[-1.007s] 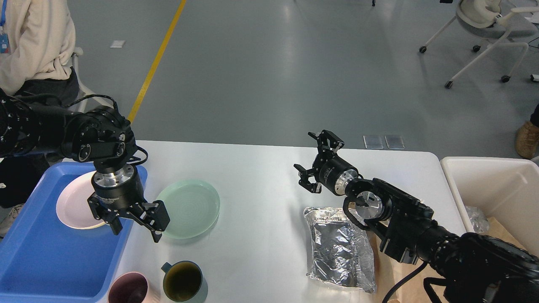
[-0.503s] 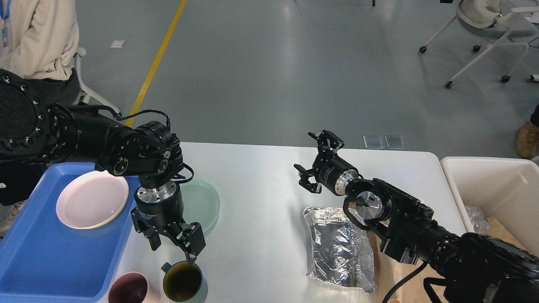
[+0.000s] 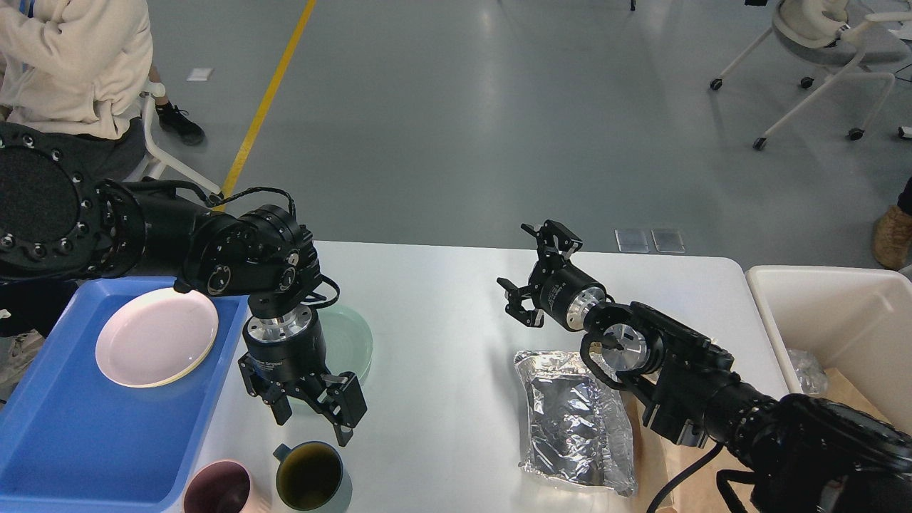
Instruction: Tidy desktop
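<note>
The white desktop [image 3: 442, 313] spans the middle of the head view. My left gripper [image 3: 313, 417] points down, open and holding nothing, over the near edge of a pale green plate [image 3: 349, 342] and just above a grey-green mug [image 3: 310, 476]. A pink mug [image 3: 217, 490] stands beside that mug at the front edge. A pink plate [image 3: 157, 336] lies in the blue tray [image 3: 71, 442]. A crumpled foil bag [image 3: 573, 420] lies at the front right. My right gripper [image 3: 531, 274] hovers open and empty above the desktop's middle, beyond the bag.
A cream-white bin [image 3: 841, 313] stands off the desktop's right end with crumpled wrap and brown paper inside. A seated person [image 3: 71, 64] is at the far left. An office chair [image 3: 819, 50] stands on the grey floor at the far right.
My left gripper has swung right from the tray's edge, across the green plate, to above the grey-green mug. The right arm has stayed still. The person at the left shifted.
</note>
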`<state>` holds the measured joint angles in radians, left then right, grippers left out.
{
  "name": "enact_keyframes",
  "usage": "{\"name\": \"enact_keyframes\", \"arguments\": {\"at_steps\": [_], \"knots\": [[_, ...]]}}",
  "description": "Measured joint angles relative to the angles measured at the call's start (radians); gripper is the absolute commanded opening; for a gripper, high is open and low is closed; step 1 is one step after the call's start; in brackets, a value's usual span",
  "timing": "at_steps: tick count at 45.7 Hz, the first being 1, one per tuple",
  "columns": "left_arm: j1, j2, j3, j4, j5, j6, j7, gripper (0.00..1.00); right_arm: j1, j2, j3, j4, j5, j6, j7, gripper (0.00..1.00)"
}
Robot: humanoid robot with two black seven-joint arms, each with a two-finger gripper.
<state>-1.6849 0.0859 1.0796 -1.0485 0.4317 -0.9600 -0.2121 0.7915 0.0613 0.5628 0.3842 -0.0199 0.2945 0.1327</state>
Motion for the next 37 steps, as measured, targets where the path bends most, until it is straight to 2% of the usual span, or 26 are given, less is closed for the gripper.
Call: {"name": "enact_keyframes", "arguments": {"at_steps": [10,24,37], "knots": [[0.059,-0.072,0.004,0.038,-0.007,0.000,0.008,0.96,0.000,0.000,0.000,0.000,0.000,0.000,0.000,1.00],[0.119,-0.078,-0.007,0.051,-0.055,0.000,0.006,0.96,0.000,0.000,0.000,0.000,0.000,0.000,0.000,1.00],[0.189,-0.079,0.001,0.117,-0.062,0.000,0.012,0.96,0.000,0.000,0.000,0.000,0.000,0.000,0.000,1.00]]}}
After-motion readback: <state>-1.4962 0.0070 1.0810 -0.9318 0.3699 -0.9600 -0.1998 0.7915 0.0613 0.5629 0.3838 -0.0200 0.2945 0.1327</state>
